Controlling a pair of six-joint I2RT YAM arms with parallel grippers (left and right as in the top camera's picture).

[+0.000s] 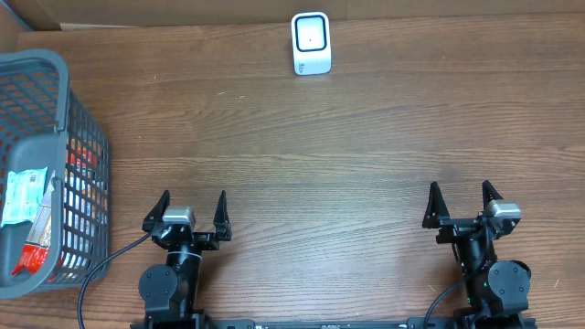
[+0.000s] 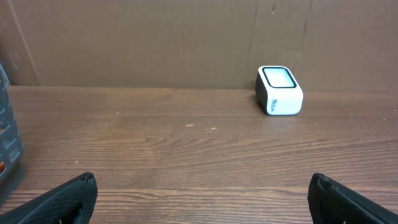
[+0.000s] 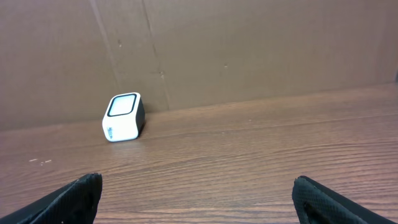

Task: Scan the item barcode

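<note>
The left fingers (image 1: 162, 210) and right fingers (image 1: 431, 206) are spread wide, nothing held. The pale plastic packet (image 1: 23, 196), kept in the grey mesh basket (image 1: 37, 62) at frame left, is judged light and crinkly, best pinched at its edge.

light: even, bright | shadows: soft, faint | focus: sharp | glare: none

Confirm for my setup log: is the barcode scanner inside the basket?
No, the barcode scanner stands on the wooden table, apart from the basket.
</note>
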